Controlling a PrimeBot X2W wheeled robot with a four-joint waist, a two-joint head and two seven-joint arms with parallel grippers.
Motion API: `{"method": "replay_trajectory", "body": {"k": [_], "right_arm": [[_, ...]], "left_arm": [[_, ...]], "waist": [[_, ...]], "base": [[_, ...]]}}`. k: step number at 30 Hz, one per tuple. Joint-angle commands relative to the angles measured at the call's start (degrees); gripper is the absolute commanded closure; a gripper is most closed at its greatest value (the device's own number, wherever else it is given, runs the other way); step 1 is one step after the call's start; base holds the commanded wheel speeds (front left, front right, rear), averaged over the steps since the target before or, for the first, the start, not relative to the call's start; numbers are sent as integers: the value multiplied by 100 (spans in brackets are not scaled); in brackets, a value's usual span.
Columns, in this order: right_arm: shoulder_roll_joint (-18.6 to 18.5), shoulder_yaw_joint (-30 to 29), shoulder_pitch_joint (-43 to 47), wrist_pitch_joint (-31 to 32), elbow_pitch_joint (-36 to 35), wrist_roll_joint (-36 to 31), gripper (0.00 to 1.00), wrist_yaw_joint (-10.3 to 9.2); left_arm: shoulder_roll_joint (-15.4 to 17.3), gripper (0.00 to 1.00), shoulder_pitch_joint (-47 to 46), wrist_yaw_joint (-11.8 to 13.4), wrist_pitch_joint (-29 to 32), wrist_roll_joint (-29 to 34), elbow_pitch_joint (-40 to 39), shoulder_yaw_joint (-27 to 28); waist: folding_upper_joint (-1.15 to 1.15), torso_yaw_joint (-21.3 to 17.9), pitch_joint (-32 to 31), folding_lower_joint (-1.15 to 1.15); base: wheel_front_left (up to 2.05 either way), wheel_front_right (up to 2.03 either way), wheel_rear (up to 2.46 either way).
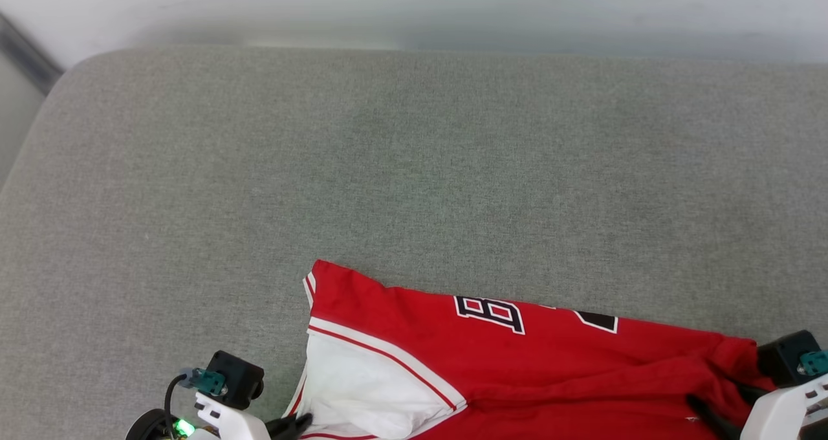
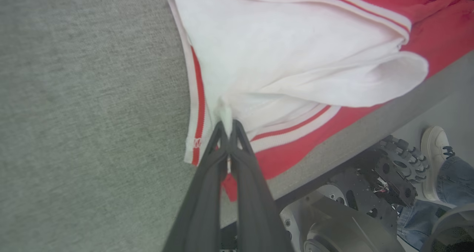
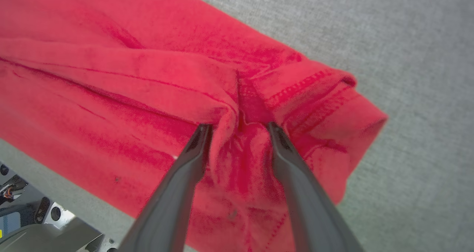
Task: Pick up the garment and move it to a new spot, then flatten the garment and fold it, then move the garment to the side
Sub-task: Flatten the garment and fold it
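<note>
The garment (image 1: pixel 517 362) is lying along the bottom of the head view, from lower centre to lower right, on the grey tabletop (image 1: pixel 388 155). The left fingers (image 2: pixel 212 163) are pressing fully together on a small pinch of the white sleeve, just beside the striped trim. The right fingers (image 3: pixel 185 170) are standing well apart, with a puckered ridge of red cloth rising between them and nothing clamped.

That is leaving the whole garment held by only one thin pinch. Any pull from the left arm alone is risking a lopsided drag, with the red end bunching up or the sleeve slipping free. In the lower middle of the left wrist view the red cloth is stopping just short of the tabletop's near edge, so a tug toward the robot is inviting a slide off. The loose ridge may also be catching on a right fingertip if that arm is lifting away.
</note>
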Motion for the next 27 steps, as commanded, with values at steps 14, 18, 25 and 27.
{"method": "replay_trajectory", "body": {"k": [14, 18, 25, 27], "right_arm": [[538, -751, 5, -133, -372, 709, 0, -5], [853, -1201, 94, -42, -633, 768, 0, -5], [1712, -2153, 364, 253, -796, 490, 0, -5], [2017, -2440, 440, 352, -774, 333, 0, -5]], "left_arm": [[-351, 0, -180, 138, -1243, 357, 29, 325], [-547, 0, -138, 286, -1970, 412, -9, 643], [-1028, 0, 16, 642, -3567, 792, 214, 1196], [-1123, 0, 76, 670, -3715, 980, 266, 1375]], "waist": [[0, -132, -580, 0], [0, -162, -685, 0], [0, -158, -781, 0], [0, -141, -794, 0]], "base": [[0, 0, 0], [0, 0, 0], [0, 0, 0], [0, 0, 0]]}}
